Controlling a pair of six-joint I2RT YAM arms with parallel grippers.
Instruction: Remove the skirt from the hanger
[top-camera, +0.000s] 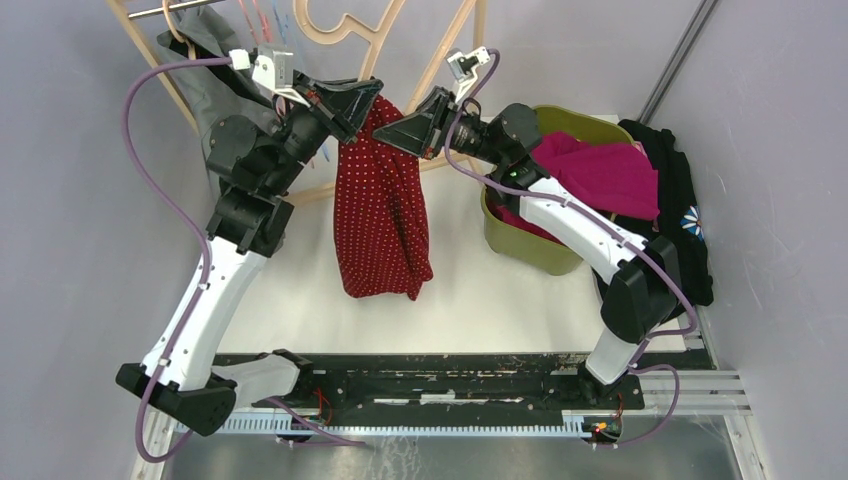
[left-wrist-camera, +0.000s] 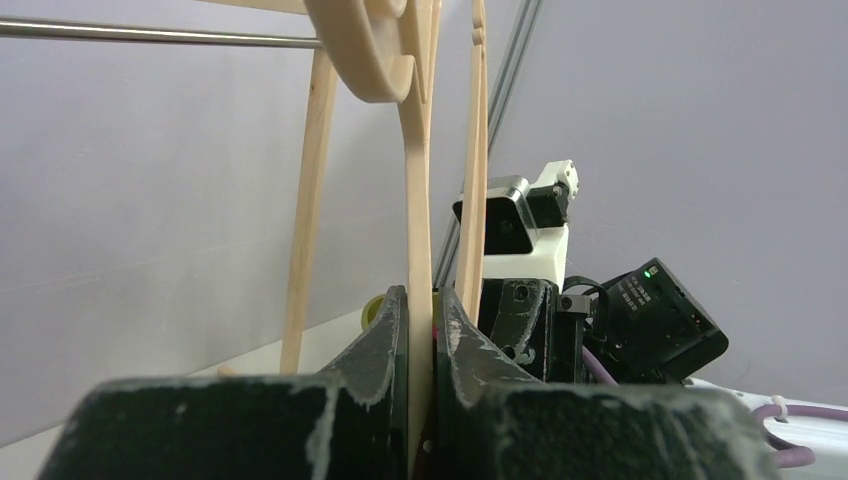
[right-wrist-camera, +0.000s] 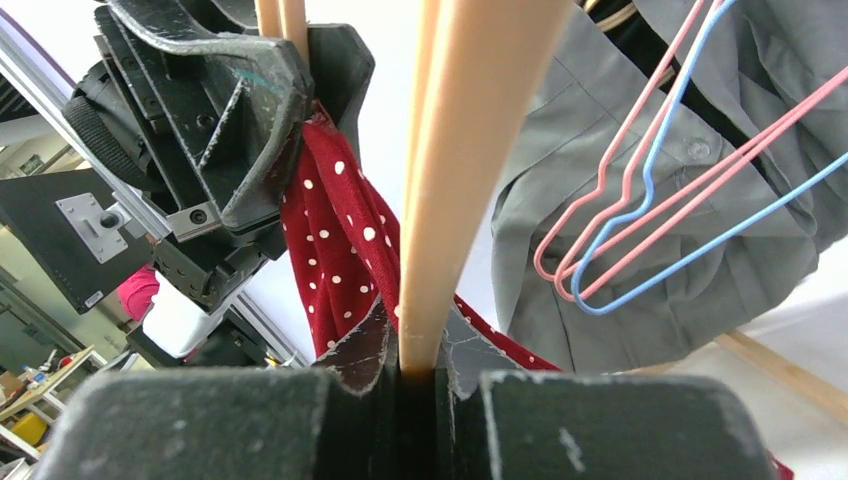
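**Both grippers clamp the hanger, and the skirt may be caught in the grip**

Top view: the red dotted skirt hangs in the upper middle of the frame, draped from the wooden hanger. The left gripper and right gripper meet at its top edge, very near each other. A green basket sits to the right and a grey shirt hangs at the upper left. With the two grippers this close, a sideways pull could knock one into the other.

Left wrist view: the left gripper is closed tight on a wooden arm of the hanger, with a sliver of red showing between the fingers. If cloth is pinched there against the wood, tugging the skirt would drag the hanger along or strain the cloth.

Right wrist view: the right gripper is closed on another wooden bar at the bottom centre, with skirt cloth bunched just to its left and touching one finger. I cannot tell whether cloth is trapped inside. Neither gripper holds the skirt alone, so lifting now would likely raise hanger and skirt together. The pink and blue wire hangers on the right could snag if the wooden hanger swings.
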